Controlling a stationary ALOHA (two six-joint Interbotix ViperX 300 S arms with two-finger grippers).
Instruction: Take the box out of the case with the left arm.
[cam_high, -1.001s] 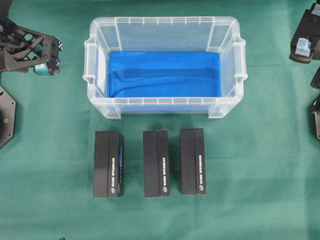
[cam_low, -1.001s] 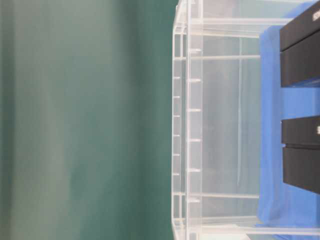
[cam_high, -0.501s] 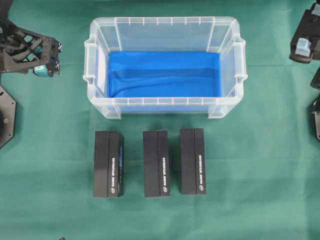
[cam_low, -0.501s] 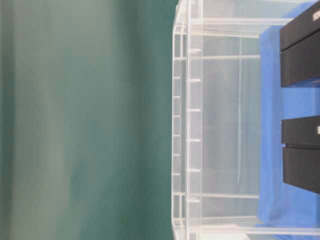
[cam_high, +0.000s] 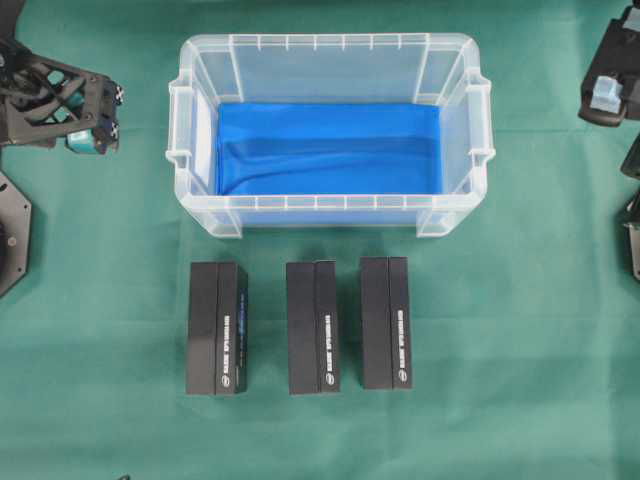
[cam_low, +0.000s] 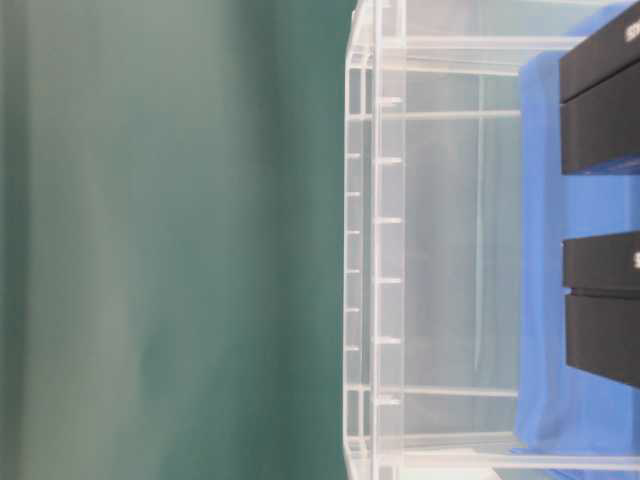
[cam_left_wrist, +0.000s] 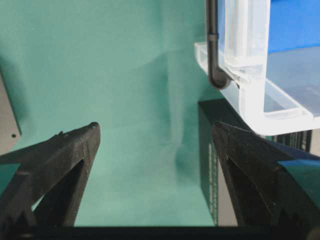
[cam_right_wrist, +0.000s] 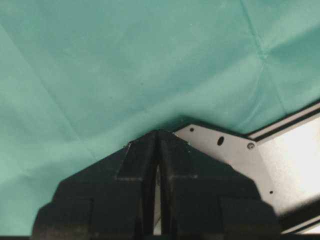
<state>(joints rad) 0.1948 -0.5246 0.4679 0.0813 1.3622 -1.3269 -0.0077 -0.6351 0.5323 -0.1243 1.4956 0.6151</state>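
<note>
The case (cam_high: 205, 215) is a clear tub at the back middle of the overhead view, and only its blue cloth (cam_high: 328, 148) shows inside. Three black boxes lie in a row on the green cloth in front of it: left (cam_high: 216, 328), middle (cam_high: 312, 327), right (cam_high: 386, 323). My left gripper (cam_high: 112, 110) hovers left of the case, apart from it, open and empty. In the left wrist view my left gripper (cam_left_wrist: 155, 127) frames bare green cloth, with the case corner (cam_left_wrist: 250, 95) and a black box (cam_left_wrist: 209, 150) to the right. My right gripper (cam_right_wrist: 158, 132) is shut on nothing.
Green cloth (cam_high: 500, 350) covers the table. Black arm bases sit at the left edge (cam_high: 10, 235) and right edge (cam_high: 632, 235). The right arm with its pale blue block (cam_high: 603, 95) rests at the far right. The sideways table-level view shows the case wall (cam_low: 385, 250) and two boxes (cam_low: 600, 110).
My left gripper has not moved and is still open. The boxes, case and right arm have not moved.
</note>
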